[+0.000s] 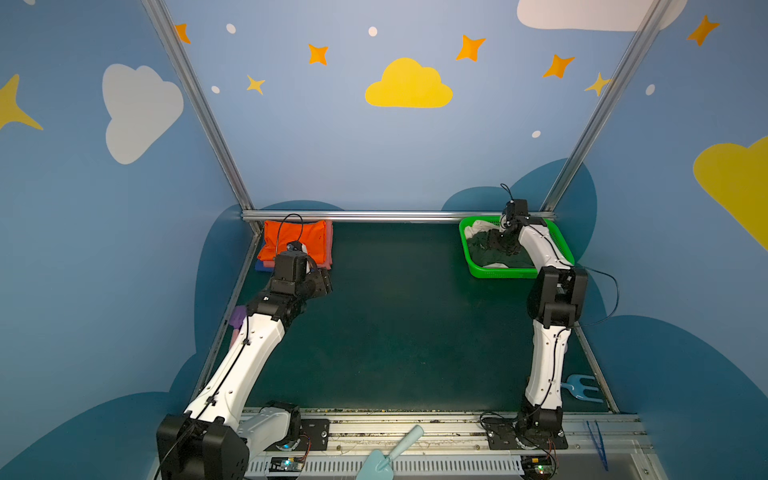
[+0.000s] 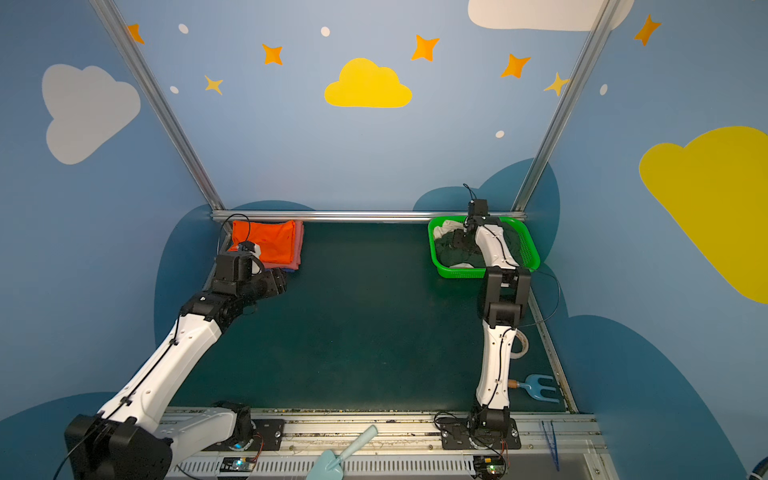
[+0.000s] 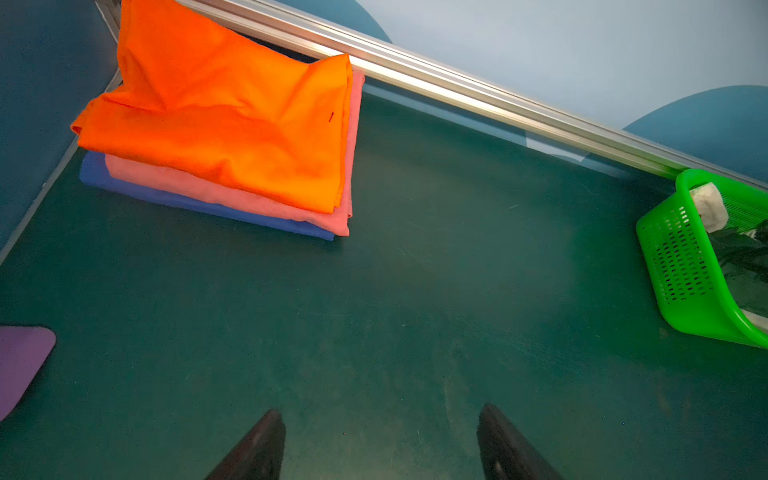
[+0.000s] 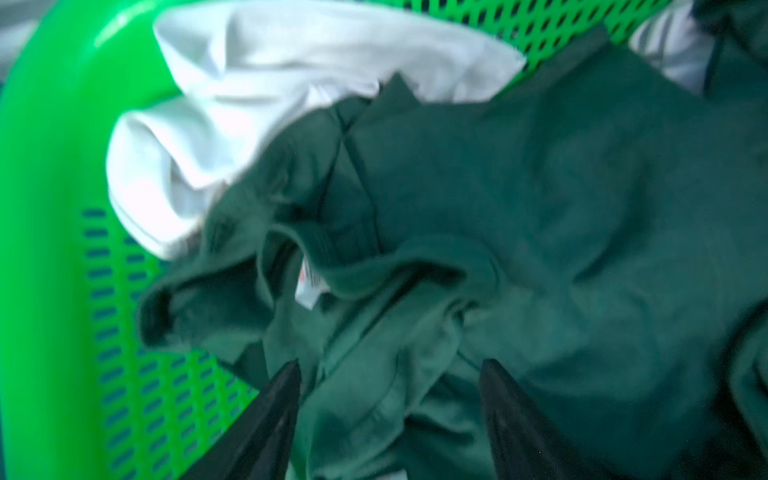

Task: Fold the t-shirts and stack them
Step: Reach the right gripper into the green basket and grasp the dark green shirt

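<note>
Three folded shirts are stacked flat on the counter (image 3: 415, 291), near the left tool (image 3: 381, 409) and beyond its tips. The bright orange shirt (image 3: 224, 124) is laid on top, slightly rumpled, with the pink shirt (image 3: 249, 199) under it and the blue shirt (image 3: 166, 195) at the bottom. The dark green shirt (image 4: 540, 208) is crumpled in the green mesh basket (image 4: 41, 208), a fold caught between the spread fingers of the right tool (image 4: 390, 361). The white shirt (image 4: 291, 54) is bunched beyond that tool, partly covered.

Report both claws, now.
Left claw: open, empty, above the bare table.
Right claw: open, straddling the dark green t-shirt in the basket; not clamped yet.
</note>
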Available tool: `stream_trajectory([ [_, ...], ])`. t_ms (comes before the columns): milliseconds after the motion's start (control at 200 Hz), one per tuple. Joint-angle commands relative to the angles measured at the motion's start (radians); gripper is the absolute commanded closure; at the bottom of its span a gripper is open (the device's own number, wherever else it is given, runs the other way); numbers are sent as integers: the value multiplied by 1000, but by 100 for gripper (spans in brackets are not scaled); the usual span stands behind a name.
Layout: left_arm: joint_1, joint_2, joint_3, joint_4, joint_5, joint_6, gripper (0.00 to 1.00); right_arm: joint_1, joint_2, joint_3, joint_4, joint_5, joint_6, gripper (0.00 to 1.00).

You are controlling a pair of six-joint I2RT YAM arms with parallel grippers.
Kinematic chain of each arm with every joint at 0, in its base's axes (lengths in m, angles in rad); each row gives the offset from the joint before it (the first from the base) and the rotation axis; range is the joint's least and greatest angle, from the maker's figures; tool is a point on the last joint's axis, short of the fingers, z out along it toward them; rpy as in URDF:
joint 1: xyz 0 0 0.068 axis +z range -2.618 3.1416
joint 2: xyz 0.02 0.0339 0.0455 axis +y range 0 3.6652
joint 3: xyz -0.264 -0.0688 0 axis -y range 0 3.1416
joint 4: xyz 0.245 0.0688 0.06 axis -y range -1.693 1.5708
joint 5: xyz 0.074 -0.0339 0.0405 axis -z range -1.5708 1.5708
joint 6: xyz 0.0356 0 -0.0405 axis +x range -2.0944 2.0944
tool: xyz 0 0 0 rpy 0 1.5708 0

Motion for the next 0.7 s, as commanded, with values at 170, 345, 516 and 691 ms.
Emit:
stream_trajectory([
  [170,-9,15,-9,0,-8,26,26,-20,116,169,-48,70,50,30],
  [345,-11,24,-8,0,-7,29,26,-30,146,195,-24,47,58,30],
  [516,-12,31,-8,-2,-7,33,27,-33,161,209,4,28,59,40],
  [691,-14,31,-8,-2,-6,38,27,-36,172,228,0,12,60,75],
])
